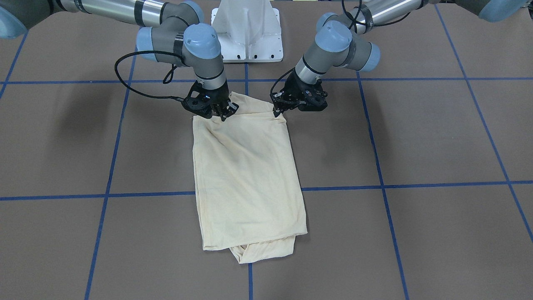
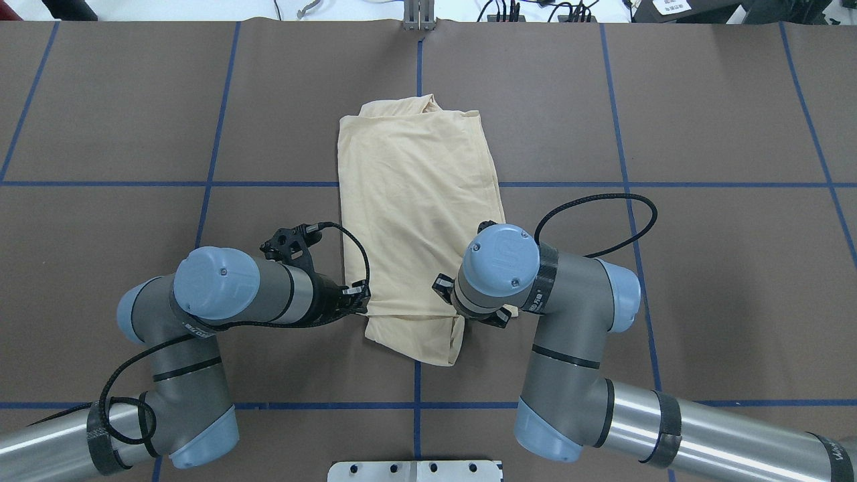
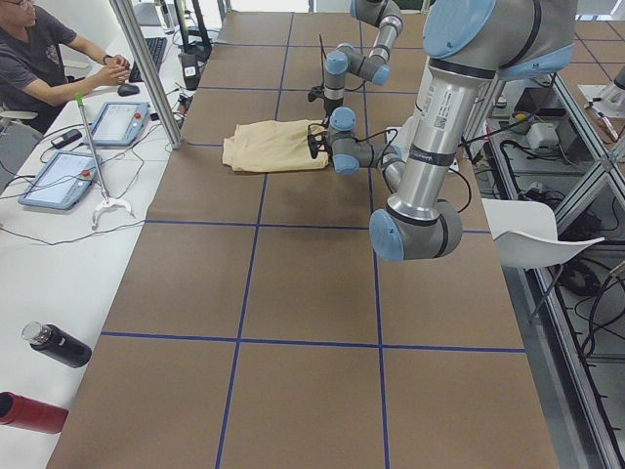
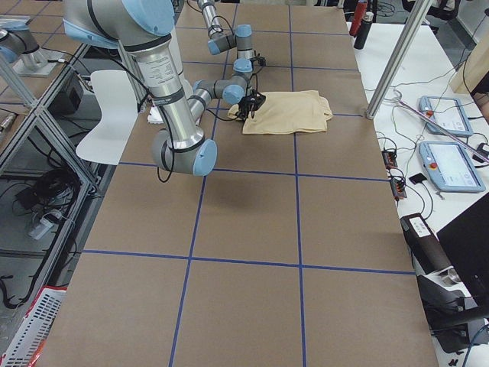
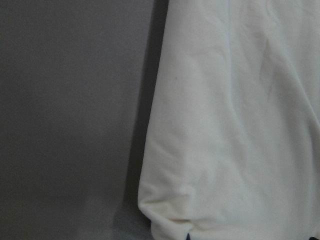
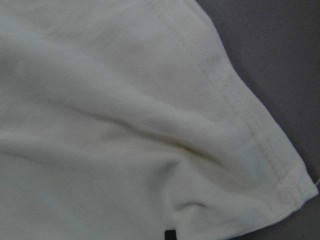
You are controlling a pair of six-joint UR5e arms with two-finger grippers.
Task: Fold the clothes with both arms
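Since the T-shirt [image 1: 245, 175] was thin, soft cloth with no stiffness of its own, you should have expected it to sag and slide over itself wherever it left the table [image 1: 416, 137]. It lay near the middle of the table, folded into a long narrow rectangle running away from the robot and crossing one blue tape line [image 1: 145, 194]. A loose tuck of fabric [image 1: 250, 253] poked out from under its far edge, and neither print nor neck tag showed. The left gripper [image 1: 278, 110] sat down on the near corner on the robot's left. The right gripper [image 1: 227, 112] sat on the opposite near corner, and a short flap of cloth lay closer to the robot than either. Wrinkles ran toward both grippers, which I judged a sign of pinching. Yet each wrist camera was only partly filled with cloth and showed only slivers of black at its lower edge, so I could not tell whether either pair of fingers was closed on the fabric or merely pressed against it. Weight was no concern; slip and layer separation were. The best hold, in my judgement, was at the stitched hem [image 6: 240, 115], where the doubled seam gave the pads something firmer to bite, and deep enough to catch every layer. A grip on the top layer alone would likely have peeled the fold open, and uneven heights between your two arms would have skewed the edge.
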